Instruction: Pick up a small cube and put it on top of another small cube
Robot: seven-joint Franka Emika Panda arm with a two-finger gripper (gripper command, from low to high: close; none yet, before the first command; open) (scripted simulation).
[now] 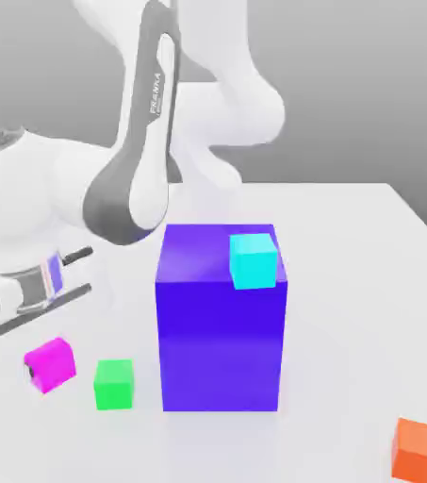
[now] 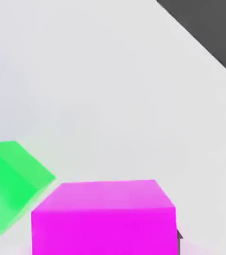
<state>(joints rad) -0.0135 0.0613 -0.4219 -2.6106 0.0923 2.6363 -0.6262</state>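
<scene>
The small magenta cube (image 1: 52,361) sits low over the white table at the exterior view's left, slightly tilted. My gripper (image 1: 40,370) reaches down to it from the white hand above and is shut on it; a dark fingertip (image 1: 33,375) shows at its lower left edge. In the hand view the magenta cube (image 2: 104,218) lies close up, with a dark fingertip (image 2: 179,240) pressed against one side. A green cube (image 1: 113,384) of the same size rests on the table just beside the magenta one, and the hand view shows this green cube (image 2: 10,187) too.
A tall blue block (image 1: 221,325) stands mid-table with a cyan cube (image 1: 254,259) on its top. An orange cube (image 1: 417,449) lies near the front at the exterior view's right. The white table (image 1: 349,311) spreads around them.
</scene>
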